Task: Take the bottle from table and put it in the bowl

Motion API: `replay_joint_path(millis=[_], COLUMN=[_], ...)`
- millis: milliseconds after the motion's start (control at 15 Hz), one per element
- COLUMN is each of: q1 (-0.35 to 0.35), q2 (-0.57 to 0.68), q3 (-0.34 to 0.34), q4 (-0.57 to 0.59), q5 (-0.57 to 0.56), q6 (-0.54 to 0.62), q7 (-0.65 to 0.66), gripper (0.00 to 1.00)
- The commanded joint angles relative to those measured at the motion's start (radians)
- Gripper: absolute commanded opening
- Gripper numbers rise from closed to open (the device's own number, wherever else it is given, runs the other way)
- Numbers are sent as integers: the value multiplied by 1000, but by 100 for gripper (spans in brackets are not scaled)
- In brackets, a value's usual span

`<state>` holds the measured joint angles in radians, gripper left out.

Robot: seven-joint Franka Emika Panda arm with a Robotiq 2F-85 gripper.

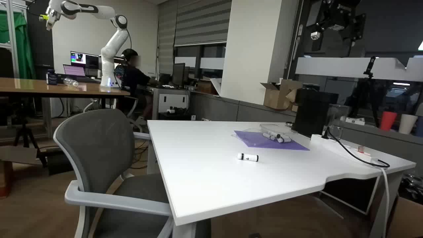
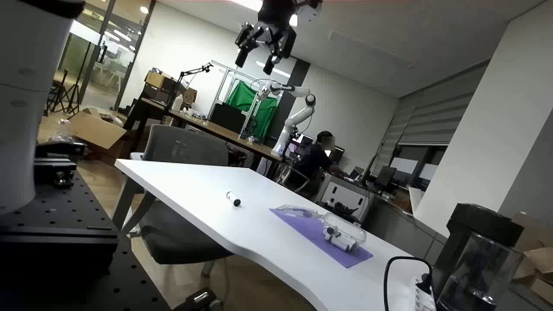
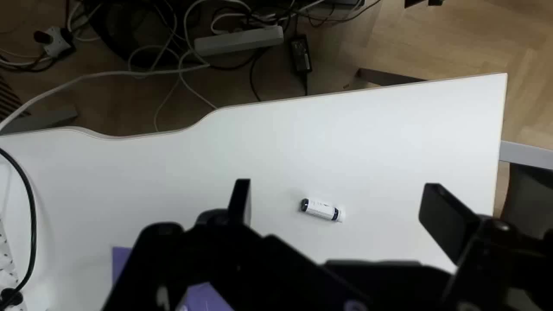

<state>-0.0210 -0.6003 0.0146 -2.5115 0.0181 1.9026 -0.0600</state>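
"Beyond your smooth white desk, a brown wooden table carries a white jointed robot arm, and a person in dark clothes sits near it."

"What do you have on the desk?"

"You have a tiny white cylindrical bottle with dark bands, lying on its side on the desk, apart from a flat purple sheet."

"And your black two-fingered tool?"

"You have it well above the desk, its two fingers spread wide apart. Your wrist view shows the bottle in the gap between them, but far below."

"What do you see on the purple sheet?"

"You see a low, clear plastic container, with several small white bottles bunched together at it. You cannot tell from these views whether every one lies inside."

"And farther along the desk?"

"You have a long white power strip, just beside a tall black box. Your gray-backed chair stands along another edge, well apart from them."
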Motion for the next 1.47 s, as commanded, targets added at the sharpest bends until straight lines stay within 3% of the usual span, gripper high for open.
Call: replay_joint_path(millis=[0,800,1133,1400], q1=[12,12,83,100], q2=[1,1,161,379], q3=[-10,-10,-74,-106], q4=[2,2,19,71], q5=[-6,-6,-14,-42], q6=[-2,-2,93,211], q7=[6,5,-324,-560], gripper=[100,100,100,100])
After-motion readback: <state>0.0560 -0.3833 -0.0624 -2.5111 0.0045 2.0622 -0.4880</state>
